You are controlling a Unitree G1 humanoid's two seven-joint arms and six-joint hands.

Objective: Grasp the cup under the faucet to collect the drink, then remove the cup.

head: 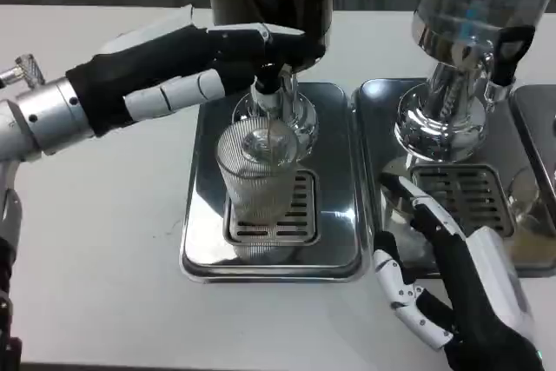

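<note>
Head view: ribbed clear cup (257, 182) stands upright under faucet (269, 93).

You see a ribbed silver metal left forearm (43, 119) with a knurled knob at its ten o'clock, ending in a black-cuffed, white-backed left hand (187, 71), and a matching white-and-black right hand (456, 280) with segmented white fingers (408, 297).
</note>
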